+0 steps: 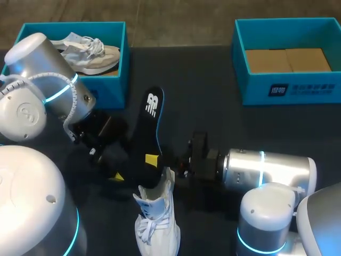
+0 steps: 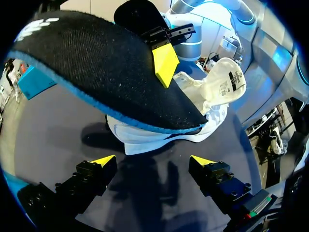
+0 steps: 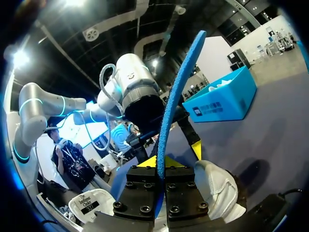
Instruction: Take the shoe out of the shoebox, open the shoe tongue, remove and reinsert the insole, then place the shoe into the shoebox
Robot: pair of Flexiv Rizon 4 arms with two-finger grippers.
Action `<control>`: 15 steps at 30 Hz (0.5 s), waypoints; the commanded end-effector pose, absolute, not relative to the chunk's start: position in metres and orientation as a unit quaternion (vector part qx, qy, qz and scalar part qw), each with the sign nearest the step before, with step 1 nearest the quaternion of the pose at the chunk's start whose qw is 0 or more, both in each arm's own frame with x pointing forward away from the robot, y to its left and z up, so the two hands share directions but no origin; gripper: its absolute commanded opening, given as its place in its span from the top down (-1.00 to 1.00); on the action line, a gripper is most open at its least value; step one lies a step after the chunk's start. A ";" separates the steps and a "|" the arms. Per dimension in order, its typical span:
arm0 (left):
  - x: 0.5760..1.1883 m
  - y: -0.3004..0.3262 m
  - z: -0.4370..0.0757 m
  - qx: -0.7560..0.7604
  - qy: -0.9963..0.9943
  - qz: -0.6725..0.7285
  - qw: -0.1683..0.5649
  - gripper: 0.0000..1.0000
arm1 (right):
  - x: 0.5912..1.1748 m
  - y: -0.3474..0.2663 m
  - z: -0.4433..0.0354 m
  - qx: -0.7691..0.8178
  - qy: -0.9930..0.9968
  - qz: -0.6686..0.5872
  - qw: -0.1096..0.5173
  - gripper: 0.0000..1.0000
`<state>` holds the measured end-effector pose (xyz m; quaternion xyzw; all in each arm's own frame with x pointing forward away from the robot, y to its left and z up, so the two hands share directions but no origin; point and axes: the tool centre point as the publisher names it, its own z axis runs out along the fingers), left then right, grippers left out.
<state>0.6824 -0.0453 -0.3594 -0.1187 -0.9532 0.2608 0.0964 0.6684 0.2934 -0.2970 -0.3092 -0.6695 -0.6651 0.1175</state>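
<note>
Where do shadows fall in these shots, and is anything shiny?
Left wrist view: the insole throws a dark shadow on the table ahead of the left claw. Right wrist view: the shoe shadows the table beside it. Head view: the right arm glints.

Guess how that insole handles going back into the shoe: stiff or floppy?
Probably springy, not limp: clamped near one end by the right gripper, the insole juts out with a gentle bow. Edge-on it looks thin, so likely light. Its woven top looks grippy and may drag inside the shoe.
</note>
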 end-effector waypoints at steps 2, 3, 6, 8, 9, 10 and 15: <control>0.682 -0.046 -0.359 -0.118 -0.954 0.259 0.096 -1.00 | 0.675 0.297 -0.292 -0.305 -0.675 -0.661 0.118 1.00; 0.682 -0.046 -0.359 -0.118 -0.954 0.259 0.096 -1.00 | 0.676 0.297 -0.292 -0.304 -0.676 -0.661 0.118 1.00; 0.682 -0.046 -0.359 -0.118 -0.954 0.259 0.096 -1.00 | 0.678 0.297 -0.289 -0.302 -0.678 -0.660 0.118 1.00; 0.682 -0.046 -0.359 -0.118 -0.954 0.259 0.096 -1.00 | 0.681 0.296 -0.288 -0.300 -0.679 -0.660 0.119 1.00; 0.682 -0.046 -0.359 -0.118 -0.954 0.259 0.096 -1.00 | 0.682 0.295 -0.287 -0.300 -0.679 -0.659 0.119 1.00; 0.682 -0.046 -0.359 -0.118 -0.954 0.259 0.096 -1.00 | 0.683 0.295 -0.286 -0.300 -0.679 -0.659 0.119 1.00; 0.682 -0.046 -0.359 -0.118 -0.954 0.259 0.096 -1.00 | 0.689 0.289 -0.283 -0.304 -0.683 -0.654 0.112 1.00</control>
